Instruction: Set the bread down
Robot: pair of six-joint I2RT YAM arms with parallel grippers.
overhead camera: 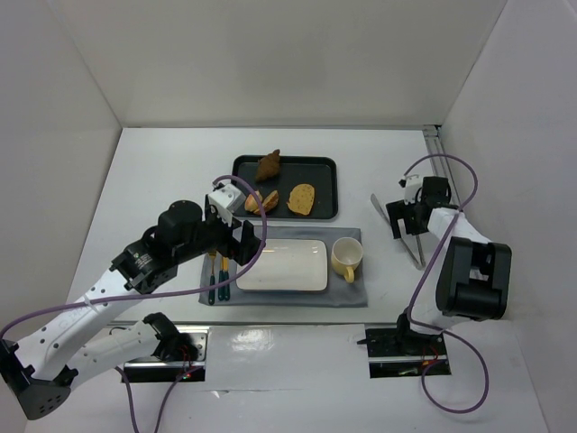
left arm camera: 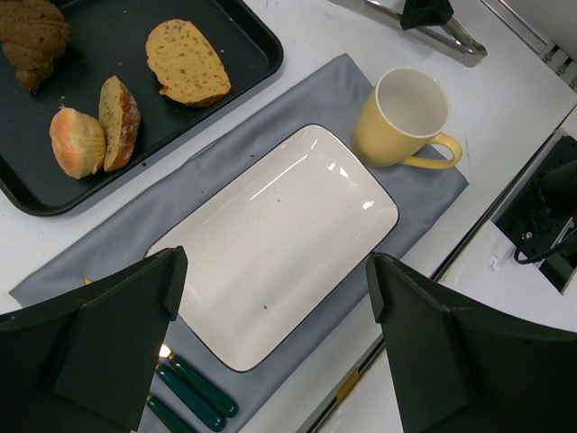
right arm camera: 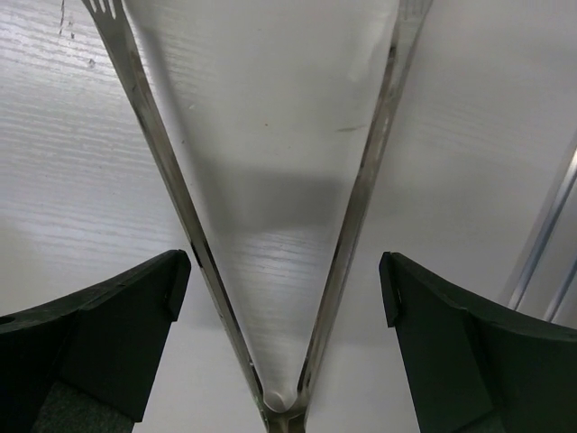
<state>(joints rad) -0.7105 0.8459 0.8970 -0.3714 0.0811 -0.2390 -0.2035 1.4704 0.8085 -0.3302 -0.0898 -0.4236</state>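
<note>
The right gripper point(right arm camera: 281, 271) stands spread wide with nothing pinched, its fingers straddling the middle of the metal tongs point(right arm camera: 356, 198), which lie flat on the white table point(right arm camera: 270, 108) with their arms fanning away. Closing here looks risky: midway along the arms the smooth steel may squirt out or pivot, and a hard squeeze would shut the tips before they reach anything. The left gripper point(left arm camera: 275, 271), likewise spread and empty, hangs over the white plate point(left arm camera: 288, 225), where it could block a delivery or be struck. The bread point(left arm camera: 120, 122) lies on the black tray point(left arm camera: 266, 63) beyond the plate: a slice point(left arm camera: 187, 61), a split roll point(left arm camera: 77, 142), a croissant point(left arm camera: 32, 36). The yellow mug point(left arm camera: 406, 117) just beside the plate could be clipped.
</note>
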